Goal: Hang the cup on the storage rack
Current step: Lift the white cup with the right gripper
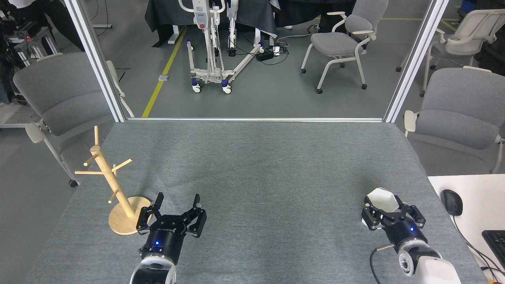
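A humanoid robot's right gripper [382,211] is poised to grip a small white cup with faceted sides and a hexagonal rim [381,201], its black jaws still open at the cup's lower walls, the open mouth tilting up and away beyond the fingertips. The cup's handle is not showing from the head view. The left gripper [176,205] is sitting empty, its jaws spread wide, just right of the round disc base of a light wooden mug tree with angled dowel pegs [107,177]. The rack is standing well apart from the still-empty right jaws, far off to their left across the table.

By the look of it, the grasp step is in hand and the hanging is not yet begun. The next move would call for closing the right jaws on the cup, then carrying it leftward across to the rack and turning it so a peg can take the handle.

The work surface is a grey felt-like tabletop [260,165], bare between the two grippers. Beyond it, grey office chairs [459,104] and a white wheeled lift frame [213,43] are occupying a grey workshop floor.
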You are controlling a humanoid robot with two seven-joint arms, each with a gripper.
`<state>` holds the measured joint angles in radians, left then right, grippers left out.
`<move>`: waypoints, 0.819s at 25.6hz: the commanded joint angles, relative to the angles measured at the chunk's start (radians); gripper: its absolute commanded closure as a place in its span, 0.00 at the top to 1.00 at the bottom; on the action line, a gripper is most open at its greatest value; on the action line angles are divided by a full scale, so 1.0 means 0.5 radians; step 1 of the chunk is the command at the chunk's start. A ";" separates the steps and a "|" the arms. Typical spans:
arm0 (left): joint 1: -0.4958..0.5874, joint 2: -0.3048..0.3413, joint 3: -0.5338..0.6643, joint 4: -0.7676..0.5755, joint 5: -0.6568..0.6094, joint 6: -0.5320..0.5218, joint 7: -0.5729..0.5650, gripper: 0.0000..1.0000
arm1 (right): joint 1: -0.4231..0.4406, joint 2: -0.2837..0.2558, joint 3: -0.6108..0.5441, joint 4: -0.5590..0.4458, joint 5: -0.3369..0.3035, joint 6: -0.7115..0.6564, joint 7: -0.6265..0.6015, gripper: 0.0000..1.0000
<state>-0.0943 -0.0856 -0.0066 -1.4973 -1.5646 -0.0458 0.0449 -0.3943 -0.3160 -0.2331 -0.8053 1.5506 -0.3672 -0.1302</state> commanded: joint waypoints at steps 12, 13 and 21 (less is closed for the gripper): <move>-0.002 -0.028 -0.002 0.000 0.000 0.000 -0.004 1.00 | 0.015 -0.009 -0.003 0.000 0.016 -0.002 0.000 0.71; -0.002 -0.028 -0.002 0.000 0.000 0.000 -0.004 1.00 | 0.015 -0.009 -0.003 0.000 0.016 -0.002 0.000 0.64; 0.001 -0.031 -0.033 0.003 0.000 0.006 -0.004 1.00 | -0.003 -0.028 -0.015 -0.104 -0.107 -0.030 0.030 0.60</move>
<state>-0.0942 -0.1009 -0.0179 -1.4958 -1.5647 -0.0456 0.0428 -0.3916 -0.3228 -0.2383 -0.8226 1.5347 -0.3749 -0.1313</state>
